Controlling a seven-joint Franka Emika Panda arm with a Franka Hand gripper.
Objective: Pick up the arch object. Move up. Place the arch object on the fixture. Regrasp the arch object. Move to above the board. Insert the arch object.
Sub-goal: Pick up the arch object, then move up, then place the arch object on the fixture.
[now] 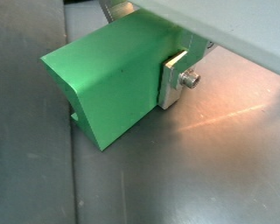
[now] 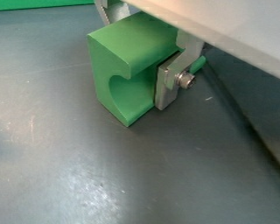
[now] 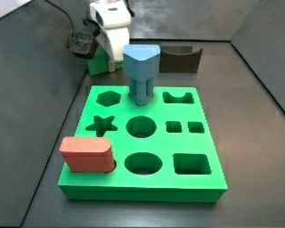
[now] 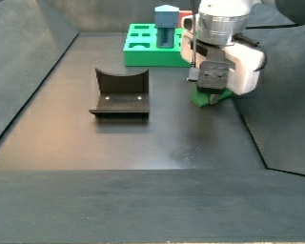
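Two silver fingers [image 1: 174, 80] pinch the arch object [image 1: 113, 80] in a wrist view, one plate with its screw lying flat on the near face; the piece sits low over the dark floor [image 1: 201, 175], close to a seam where a wall panel meets the floor.

Both the fingers [image 2: 168, 86] and the arch object [image 2: 130, 70] show again in a wrist view, where the curved notch of the piece faces sideways and its lower corner is at or just above the floor; I cannot tell whether it touches. A strip of the board [image 2: 38, 3] shows at the far edge, well apart.

Ten cutouts mark the board [image 3: 169, 183] in a side view. A blue peg [image 3: 142, 73] stands in one hole of the back row and a salmon-red block [image 3: 86, 153] sits at a front corner; the other holes are empty. Behind the board, the gripper [image 3: 103, 61] is down beside the fixture [image 3: 178, 60], with green showing under it.

One more side view shows the gripper [image 4: 212, 95] closed on the arch object [image 4: 210, 98] just above the floor, near the right wall's edge. The fixture [image 4: 119, 93] stands apart to its side with bare floor between, its notch empty, and the board [image 4: 152, 50] lies behind.
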